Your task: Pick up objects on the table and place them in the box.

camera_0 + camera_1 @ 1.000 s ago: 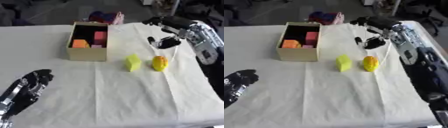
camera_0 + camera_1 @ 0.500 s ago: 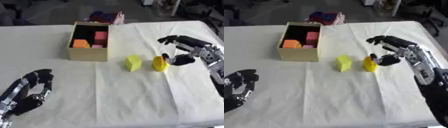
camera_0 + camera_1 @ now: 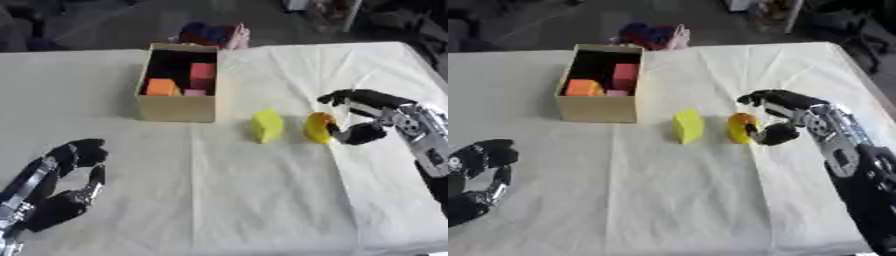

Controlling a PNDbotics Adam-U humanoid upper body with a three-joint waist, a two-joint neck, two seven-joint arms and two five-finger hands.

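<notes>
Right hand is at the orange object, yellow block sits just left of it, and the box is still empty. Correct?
Not quite: the box isn't empty. The left eye view shows an orange block, a red one and a pink piece inside. The rest holds: the right hand is at the orange object, with the yellow block just left of it.

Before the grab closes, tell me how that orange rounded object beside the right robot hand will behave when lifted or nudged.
The orange rounded object has curved sides, so it may roll or slip if nudged rather than gripped. It rests on the soft cloth, so a bump could roll it toward the yellow block. The right robot hand cups it from the right; whether it touches cannot be told.
</notes>
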